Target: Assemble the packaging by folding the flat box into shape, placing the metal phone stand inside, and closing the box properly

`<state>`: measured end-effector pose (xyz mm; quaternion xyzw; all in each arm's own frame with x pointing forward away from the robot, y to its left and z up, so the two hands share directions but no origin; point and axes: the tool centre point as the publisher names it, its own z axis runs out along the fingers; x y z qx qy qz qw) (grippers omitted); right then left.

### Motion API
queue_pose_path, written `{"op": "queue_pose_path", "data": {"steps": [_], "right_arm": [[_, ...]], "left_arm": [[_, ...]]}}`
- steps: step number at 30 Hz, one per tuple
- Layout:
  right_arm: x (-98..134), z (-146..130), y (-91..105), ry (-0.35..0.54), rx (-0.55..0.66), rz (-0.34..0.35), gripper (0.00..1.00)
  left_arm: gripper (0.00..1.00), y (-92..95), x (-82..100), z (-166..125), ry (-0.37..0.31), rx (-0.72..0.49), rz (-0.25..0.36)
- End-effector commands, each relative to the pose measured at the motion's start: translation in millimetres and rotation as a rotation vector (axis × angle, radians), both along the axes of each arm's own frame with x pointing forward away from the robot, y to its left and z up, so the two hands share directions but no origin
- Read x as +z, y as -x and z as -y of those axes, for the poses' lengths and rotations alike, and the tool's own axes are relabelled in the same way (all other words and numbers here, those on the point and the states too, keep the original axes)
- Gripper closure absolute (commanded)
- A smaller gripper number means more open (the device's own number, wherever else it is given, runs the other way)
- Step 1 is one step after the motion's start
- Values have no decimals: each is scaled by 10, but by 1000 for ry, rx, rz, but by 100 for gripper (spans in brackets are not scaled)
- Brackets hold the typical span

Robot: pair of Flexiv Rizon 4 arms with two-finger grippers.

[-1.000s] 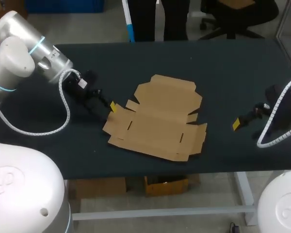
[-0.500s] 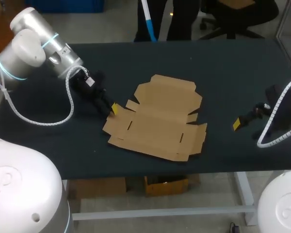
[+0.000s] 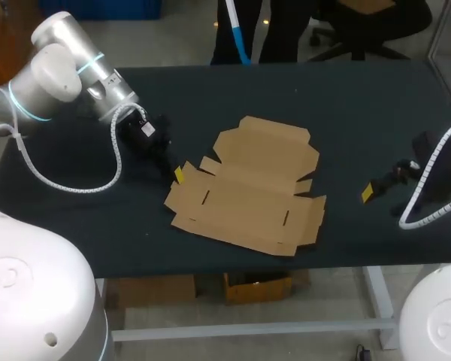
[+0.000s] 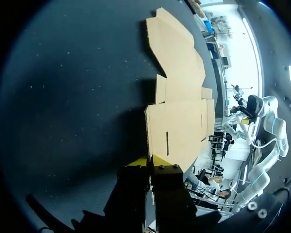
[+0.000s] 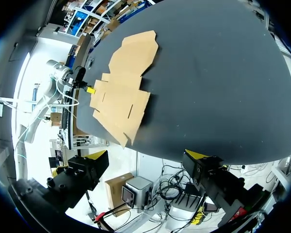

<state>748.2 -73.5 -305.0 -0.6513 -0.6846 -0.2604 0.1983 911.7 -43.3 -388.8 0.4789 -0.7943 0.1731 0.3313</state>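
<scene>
Change: the left arm (image 3: 68, 68) has swung farther in over the table (image 3: 346, 105) than a second ago, and the flat box (image 3: 248, 184) has slid a little away from it, toward the right gripper (image 3: 367, 192).
Left gripper (image 4: 149, 160): fingers drawn together, the box's near flap pinched between them, the yellow tips down at the table and right against the box's nearest edge (the head view puts the tip (image 3: 178, 174) at the corner flap on that side).
Flat box (image 4: 184, 116): unfolded, lying flat on the dark cloth straight ahead of the left gripper, its panels and flaps spread out away from the tips.
Right gripper (image 5: 145, 155): fingers spread wide, holding nothing, low beside the table's edge and well apart from the box.
Box from the right wrist (image 5: 123, 82): ahead of the parted fingers, across a stretch of table, with the left gripper at its far edge.
</scene>
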Motion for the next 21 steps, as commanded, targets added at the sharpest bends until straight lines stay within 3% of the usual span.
{"op": "queue_pose_path", "data": {"steps": [1, 13, 21], "right_arm": [[2, 14, -3, -6, 4, -2, 0], [-1, 0, -20, -8, 11, -3, 0], [-3, 7, -20, -11, 14, -2, 0]], "left_arm": [[100, 141, 9, 17, -6, 59, 43], [100, 364, 154, 11, 34, 185, 119], [100, 446, 161, -4, 41, 253, 134]]}}
